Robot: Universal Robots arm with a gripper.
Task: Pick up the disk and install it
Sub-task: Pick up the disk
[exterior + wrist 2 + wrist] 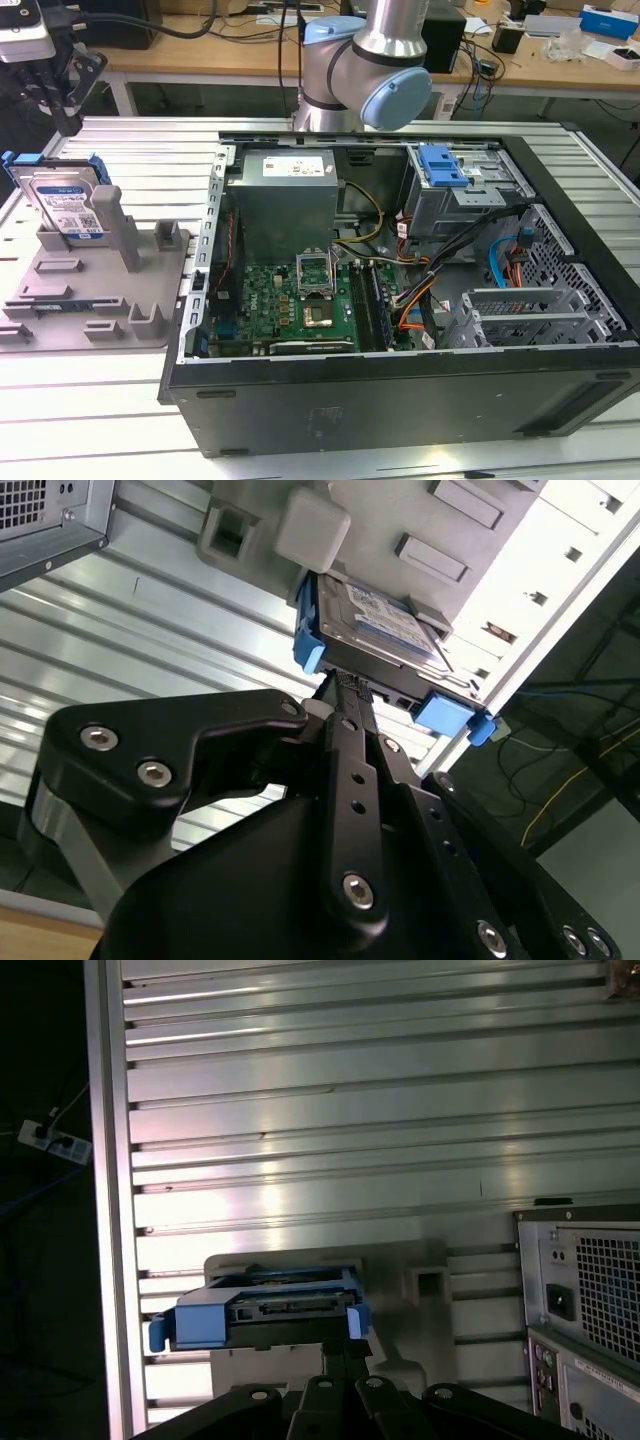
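Observation:
The disk (pixel 65 205) stands on edge in a grey holder (pixel 110 290) at the exterior view's left, its white-and-blue label facing the camera and a blue bracket around its silver body. My gripper (pixel 70 115) hangs a short way above its top edge, apart from it. In the second wrist view the black gripper (pixel 345 685) points straight at the narrow connector edge of the disk (pixel 385 630), with the fingers drawn together and nothing between them. The first wrist view has the disk (pixel 265 1310) edge-on just beyond the gripper (pixel 345 1352).
An open computer case (pixel 400 400) lies on the slatted metal table at the exterior view's right. Inside are a grey power-supply box (pixel 285 195), a green board, cables, and a metal drive cage with a blue latch piece (pixel 443 165). The arm's base stands behind the case.

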